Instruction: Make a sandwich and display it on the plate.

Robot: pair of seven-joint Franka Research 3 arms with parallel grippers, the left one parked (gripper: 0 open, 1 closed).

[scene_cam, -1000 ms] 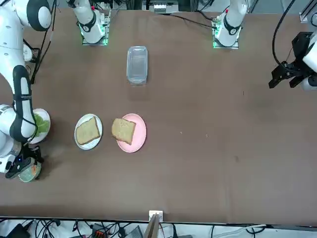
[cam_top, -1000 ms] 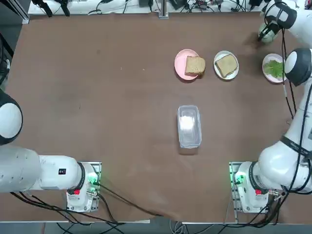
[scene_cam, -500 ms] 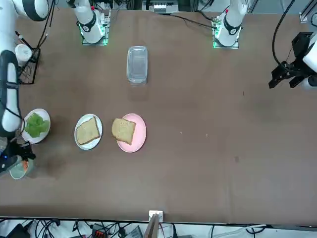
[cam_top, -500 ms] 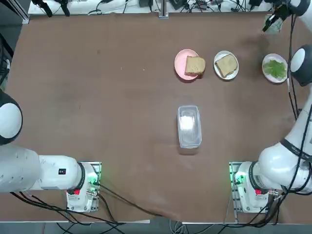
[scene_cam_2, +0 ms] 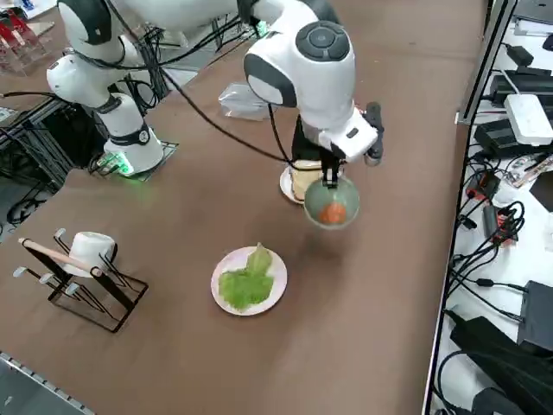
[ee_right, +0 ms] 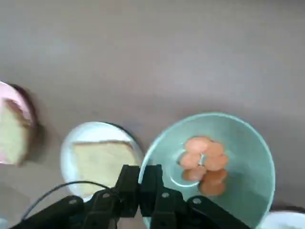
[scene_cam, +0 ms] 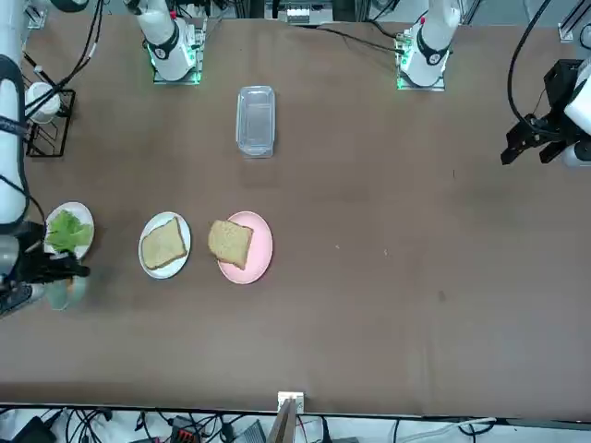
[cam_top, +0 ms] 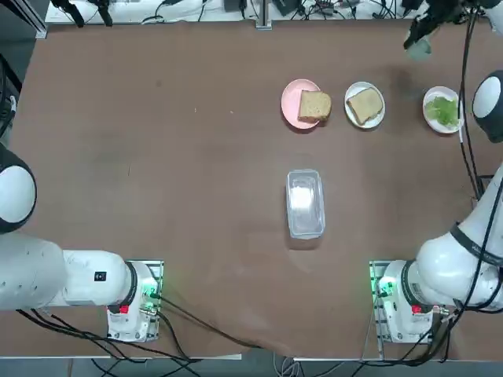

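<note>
We see the right gripper [ee_right: 141, 177] pinching the rim of a green bowl [ee_right: 224, 143] of orange slices, raised off the table [cam_top: 157, 157] — bread [cam_top: 365, 105] sits on the plate [cam_top: 378, 118], lettuce [cam_top: 444, 111] apart; no writing readable.

bowl [ee_right: 209, 167]: near rim hidden behind the right gripper [ee_right: 141, 177], lower edge cut off by the frame
orange bits [ee_right: 204, 161] in it: too blurry to name tbh
pink plate [ee_right: 12, 124]: mostly out of frame in the wrist view
bowl, top view [cam_top: 417, 45]: tiny smudge, contents unreadable
</note>
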